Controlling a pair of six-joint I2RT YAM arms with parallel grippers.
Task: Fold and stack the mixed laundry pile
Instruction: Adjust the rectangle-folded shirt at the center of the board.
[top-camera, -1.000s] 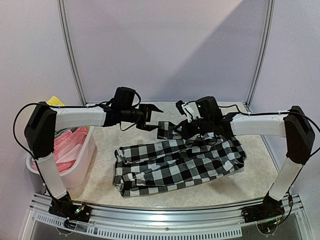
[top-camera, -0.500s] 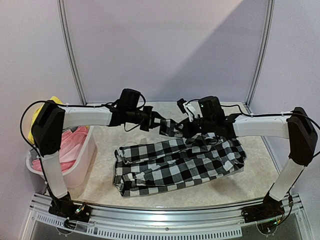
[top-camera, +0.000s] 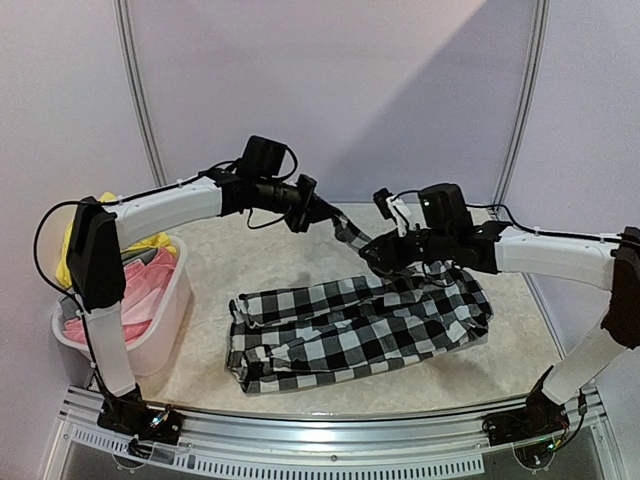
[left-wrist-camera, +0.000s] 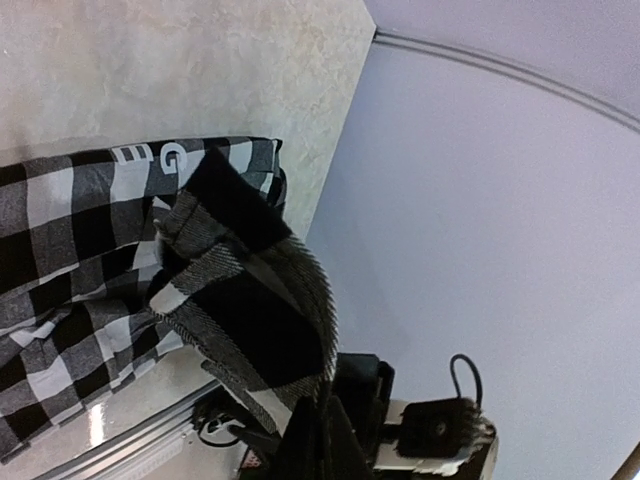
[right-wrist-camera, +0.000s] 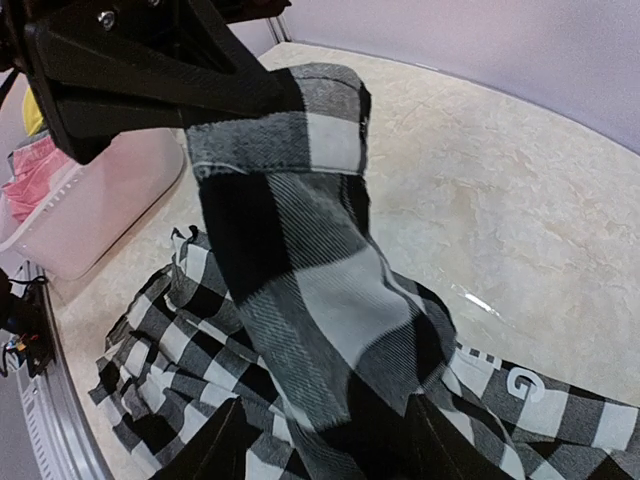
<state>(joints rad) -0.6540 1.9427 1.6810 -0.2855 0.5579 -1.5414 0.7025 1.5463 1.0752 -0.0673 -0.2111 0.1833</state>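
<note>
Lit brightly and evenly from above; throws a slanting shade over the back wall (top-camera: 330, 90); glints faintly on the table (right-wrist-camera: 500, 190).

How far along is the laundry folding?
Nothing looks folded or stacked yet. In hand: the left claw is shut on a lifted end of the checked shirt, the right claw open beside it. Left: that shirt, plus the pink garment and yellow garment in the basket.

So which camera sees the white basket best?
The top view: the white basket shows almost whole at the left of the table, holding pink clothes and a yellow one. The right wrist view catches only a part beside the checked shirt. The left wrist view misses it.
</note>
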